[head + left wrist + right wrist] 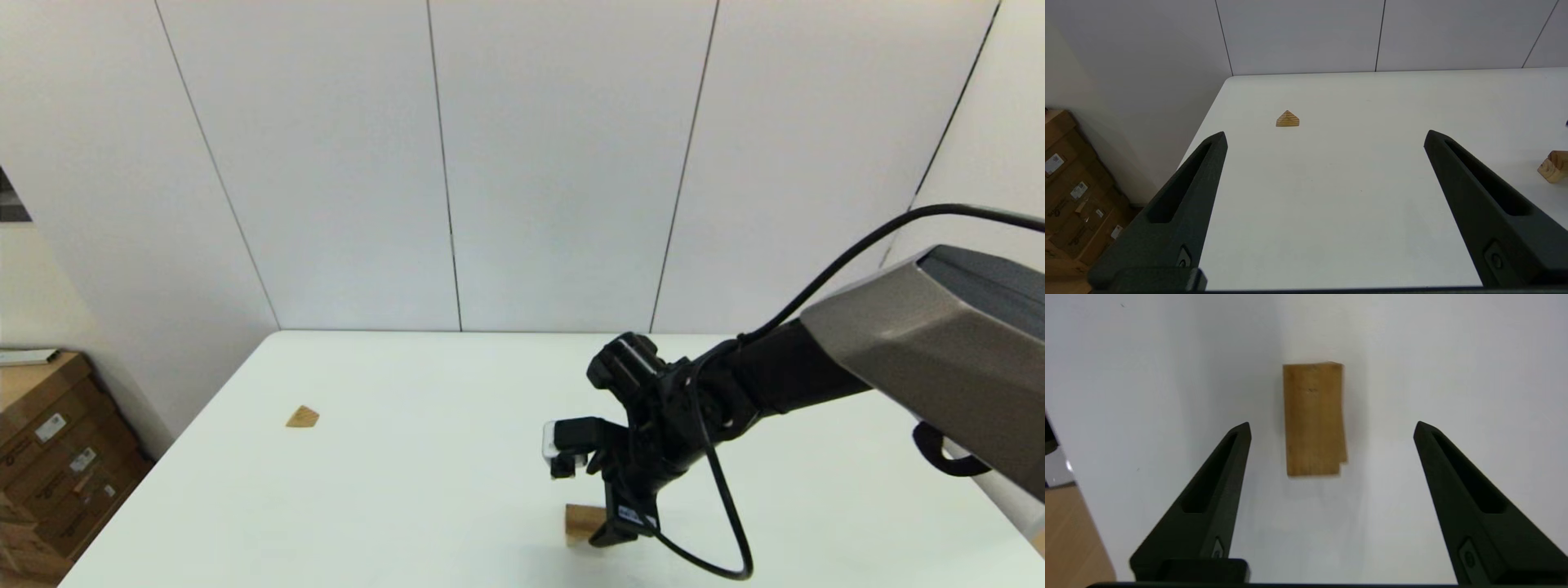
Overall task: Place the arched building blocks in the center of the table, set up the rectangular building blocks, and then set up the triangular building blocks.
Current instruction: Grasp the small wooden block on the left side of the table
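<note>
Behind the right gripper (614,535), a half-hidden wooden block (583,521).

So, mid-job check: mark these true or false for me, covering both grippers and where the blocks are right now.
1. The right gripper is open, poised over a tan block. True.
2. The left gripper holds the triangular block. False: it is open and holds nothing; the triangular block lies on the table, well clear of it.
3. The triangular block is stacked on the tan block. False: it lies alone toward the table's left side.
4. The right fingers are not touching the tan block. True: there is bare table on both sides.
</note>
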Robot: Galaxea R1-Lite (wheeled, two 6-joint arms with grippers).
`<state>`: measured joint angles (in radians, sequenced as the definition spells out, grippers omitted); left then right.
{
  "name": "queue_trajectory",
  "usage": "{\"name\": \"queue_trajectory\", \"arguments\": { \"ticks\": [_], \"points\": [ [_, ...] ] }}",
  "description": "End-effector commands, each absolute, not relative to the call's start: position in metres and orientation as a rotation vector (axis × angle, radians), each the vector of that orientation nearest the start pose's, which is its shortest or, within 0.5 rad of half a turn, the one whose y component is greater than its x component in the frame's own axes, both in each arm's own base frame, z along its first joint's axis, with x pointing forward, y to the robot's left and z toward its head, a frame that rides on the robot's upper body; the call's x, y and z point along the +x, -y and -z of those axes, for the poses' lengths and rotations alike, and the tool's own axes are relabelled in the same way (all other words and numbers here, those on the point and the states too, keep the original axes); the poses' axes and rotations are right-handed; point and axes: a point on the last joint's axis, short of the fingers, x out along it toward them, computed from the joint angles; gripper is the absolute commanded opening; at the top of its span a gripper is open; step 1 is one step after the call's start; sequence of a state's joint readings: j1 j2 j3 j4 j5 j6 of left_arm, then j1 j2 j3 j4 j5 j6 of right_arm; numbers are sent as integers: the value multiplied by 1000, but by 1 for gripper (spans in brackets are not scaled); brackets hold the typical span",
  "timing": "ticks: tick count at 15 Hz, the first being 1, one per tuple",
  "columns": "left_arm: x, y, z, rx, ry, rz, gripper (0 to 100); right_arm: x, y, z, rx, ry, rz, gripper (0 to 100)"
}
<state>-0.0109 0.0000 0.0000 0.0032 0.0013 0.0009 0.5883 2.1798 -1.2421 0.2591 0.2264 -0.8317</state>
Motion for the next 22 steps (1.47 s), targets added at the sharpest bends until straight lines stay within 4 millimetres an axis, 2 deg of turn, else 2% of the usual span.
{"name": "queue_trajectory", "arguments": {
  "ticks": [1,2,4,5,6,7,10,13,15,17,19,20,22],
  "points": [
    [-23,0,-75,0,-5,9,100,285,-156,-165,-669,-596,-1114,100],
    [-23,0,-75,0,-5,9,100,264,-134,-195,-643,-520,-1057,100],
    [-23,0,-75,0,-5,9,100,216,-94,-237,-625,-391,-942,100],
    [-23,0,-75,0,-5,9,100,189,-78,-247,-599,-352,-895,100],
    [-23,0,-75,0,-5,9,100,152,-61,-255,-559,-308,-819,100],
    [-23,0,-75,0,-5,9,100,126,-51,-260,-545,-273,-738,100],
    [-23,0,-75,0,-5,9,100,84,-32,-269,-586,-200,-470,100],
    [-23,0,-75,0,-5,9,100,54,-8,-258,-582,-213,-129,100],
    [-23,0,-75,0,-5,9,100,30,0,-245,-545,-195,-36,100],
    [-23,0,-75,0,-5,9,100,0,3,-220,-501,-148,25,100],
    [-23,0,-75,2,-5,9,100,-22,1,-189,-488,-140,150,100],
    [-23,0,-75,0,-3,9,100,-27,1,-178,-479,-125,158,100],
    [-23,0,-75,0,-5,9,100,-23,1,-173,-358,-120,154,100]
  ]
}}
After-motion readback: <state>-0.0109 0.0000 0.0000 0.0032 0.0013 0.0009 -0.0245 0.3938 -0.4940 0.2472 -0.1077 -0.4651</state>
